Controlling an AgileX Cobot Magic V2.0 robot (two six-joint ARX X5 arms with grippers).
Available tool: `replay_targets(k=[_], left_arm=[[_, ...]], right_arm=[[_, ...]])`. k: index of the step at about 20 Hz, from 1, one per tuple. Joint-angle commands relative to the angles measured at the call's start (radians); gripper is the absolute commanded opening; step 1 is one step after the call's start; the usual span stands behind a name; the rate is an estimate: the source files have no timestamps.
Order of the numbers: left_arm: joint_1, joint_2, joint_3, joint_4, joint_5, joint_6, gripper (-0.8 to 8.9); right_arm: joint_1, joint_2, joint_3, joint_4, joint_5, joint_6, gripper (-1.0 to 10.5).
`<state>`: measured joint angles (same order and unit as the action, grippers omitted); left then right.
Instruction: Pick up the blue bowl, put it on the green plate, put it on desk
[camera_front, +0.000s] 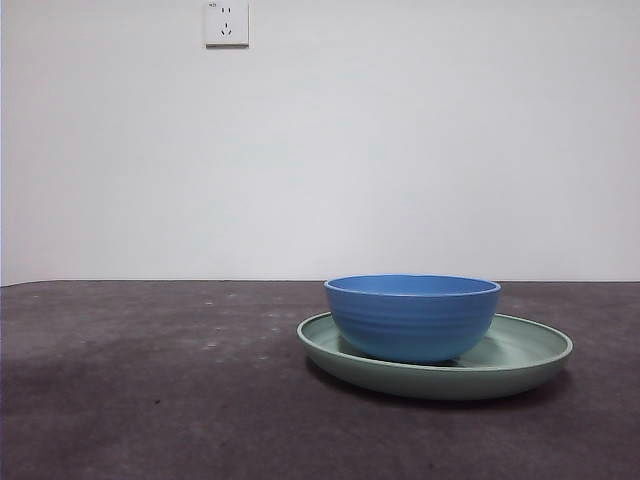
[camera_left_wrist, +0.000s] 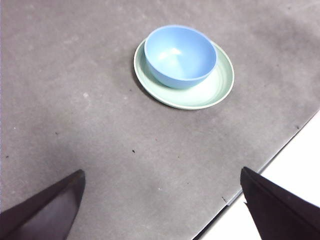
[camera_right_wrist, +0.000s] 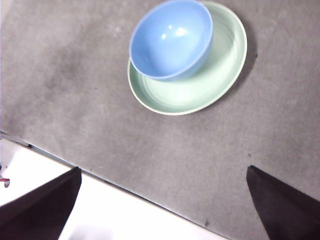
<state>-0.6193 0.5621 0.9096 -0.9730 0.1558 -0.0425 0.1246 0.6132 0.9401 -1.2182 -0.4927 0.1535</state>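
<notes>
The blue bowl (camera_front: 412, 315) stands upright and empty on the green plate (camera_front: 520, 355), nearer the plate's left rim in the front view. The plate rests on the dark desk (camera_front: 150, 380). The left wrist view shows the bowl (camera_left_wrist: 180, 55) on the plate (camera_left_wrist: 212, 87) from above, well away from my left gripper (camera_left_wrist: 162, 200), which is open and holds nothing. In the right wrist view the bowl (camera_right_wrist: 170, 37) and plate (camera_right_wrist: 200, 87) also lie far from my right gripper (camera_right_wrist: 162, 200), open and empty. Neither arm appears in the front view.
A white wall with a power socket (camera_front: 226, 23) stands behind the desk. The desk's edge (camera_left_wrist: 270, 160) runs close to the left gripper, with a white surface beyond it. The same kind of edge (camera_right_wrist: 125, 187) crosses the right wrist view.
</notes>
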Motion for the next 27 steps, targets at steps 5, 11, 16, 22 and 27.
replay_targets(k=[5,11,16,22,27], left_arm=[[-0.007,0.005,0.015,0.009,0.002,0.001,5.00],[-0.007,0.005,0.015,0.028,0.002,0.005,5.00],[-0.007,0.005,0.015,0.027,0.002,0.005,5.00],[-0.007,0.005,0.015,0.027,0.002,0.005,5.00],[-0.007,0.005,0.015,0.027,0.002,0.005,5.00]], right_arm=[[0.004,0.377,0.019,0.110,0.124,-0.037,5.4],[0.005,0.736,0.019,0.392,0.123,-0.062,5.4],[0.029,0.936,0.019,0.558,0.123,-0.068,5.4],[0.057,1.028,0.019,0.657,0.127,-0.063,3.8],[0.057,1.054,0.019,0.687,0.127,-0.052,1.8]])
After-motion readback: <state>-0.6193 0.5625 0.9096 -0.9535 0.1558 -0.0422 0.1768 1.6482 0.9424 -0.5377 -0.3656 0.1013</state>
